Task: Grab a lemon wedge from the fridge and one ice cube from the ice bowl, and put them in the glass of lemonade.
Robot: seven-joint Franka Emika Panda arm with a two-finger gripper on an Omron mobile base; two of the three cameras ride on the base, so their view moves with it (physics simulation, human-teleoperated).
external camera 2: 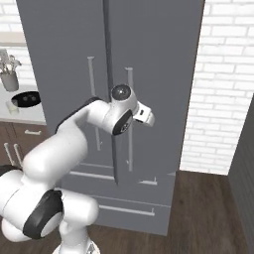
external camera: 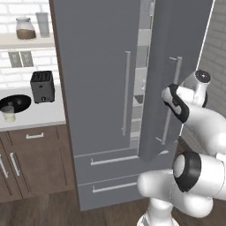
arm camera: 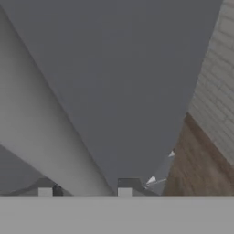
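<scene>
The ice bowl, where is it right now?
In the left base view the ice bowl sits on the counter at far left, just left of the toaster, with the glass of lemonade in front of it.

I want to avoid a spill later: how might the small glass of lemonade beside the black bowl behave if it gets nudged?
The glass of lemonade looks short and squat, so it probably slides before tipping. It holds pale liquid, so a sharp knock may well slosh some out. It stands near the counter front edge beside the ice bowl, so a push forward could carry it off.
</scene>
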